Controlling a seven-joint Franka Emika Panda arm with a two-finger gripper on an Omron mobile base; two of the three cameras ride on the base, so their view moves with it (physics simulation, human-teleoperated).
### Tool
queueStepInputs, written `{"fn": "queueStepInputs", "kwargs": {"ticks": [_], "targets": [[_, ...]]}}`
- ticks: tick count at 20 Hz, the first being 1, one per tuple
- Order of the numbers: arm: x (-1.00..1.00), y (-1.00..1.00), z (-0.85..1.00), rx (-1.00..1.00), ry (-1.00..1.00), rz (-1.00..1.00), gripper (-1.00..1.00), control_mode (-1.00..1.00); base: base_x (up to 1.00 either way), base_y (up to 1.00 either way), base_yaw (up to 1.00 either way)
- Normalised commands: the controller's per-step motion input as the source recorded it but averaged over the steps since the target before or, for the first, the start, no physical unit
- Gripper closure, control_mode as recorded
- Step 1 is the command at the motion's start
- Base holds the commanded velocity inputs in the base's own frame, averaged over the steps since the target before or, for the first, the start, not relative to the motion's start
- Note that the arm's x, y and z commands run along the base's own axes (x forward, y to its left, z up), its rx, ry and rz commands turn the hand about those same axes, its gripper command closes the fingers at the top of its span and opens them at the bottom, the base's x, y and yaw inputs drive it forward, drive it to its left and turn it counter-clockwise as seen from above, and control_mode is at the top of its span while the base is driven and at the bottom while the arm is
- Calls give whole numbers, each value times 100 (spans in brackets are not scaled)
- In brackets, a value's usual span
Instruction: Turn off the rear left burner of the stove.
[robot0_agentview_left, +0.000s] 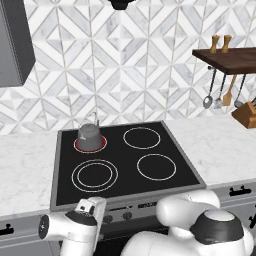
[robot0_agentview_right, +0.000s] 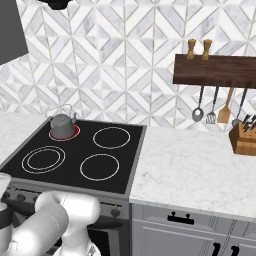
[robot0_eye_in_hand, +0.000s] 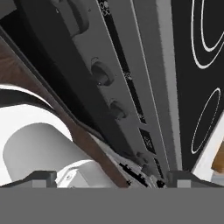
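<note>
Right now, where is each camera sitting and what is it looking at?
Left base view: behind the arm's left, looking down at the stove; white arm at the bottom, gripper by the knobs.
Right base view: behind its right, same stove, arm lower left.
Hand view: on the hand, looking along the knob panel.
Both base views share the kettle on the rear left burner.

Marble counter (robot0_agentview_right: 190, 165), geometric tile wall (robot0_agentview_left: 125, 65) (wooden shelf (robot0_agentview_right: 215, 70) right).

Black glass stove (robot0_agentview_right: 125, 165) with white-ringed zones set in white marble counter (robot0_agentview_right: 200, 170), grey metal kettle (robot0_agentview_right: 62, 125) seated on red-glowing rear left burner (robot0_agentview_right: 75, 133), dark wooden shelf (robot0_agentview_right: 215, 70) mounted above hung utensils (robot0_agentview_right: 212, 107), wooden knife block (robot0_agentview_right: 243, 137) placed at right.
</note>
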Motion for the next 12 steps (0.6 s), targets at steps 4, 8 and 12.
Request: {"fn": "queueStepInputs", "kwargs": {"ticks": [4,8,12], "targets": [[69,2,-26,0,-1,16,-100,-100,0,0,0],[58,22,-29,-5,-5,7,-100,-100,0,0,0],[29,50,-37,-4,-4,0,-100,-100,0,0,0]]}}
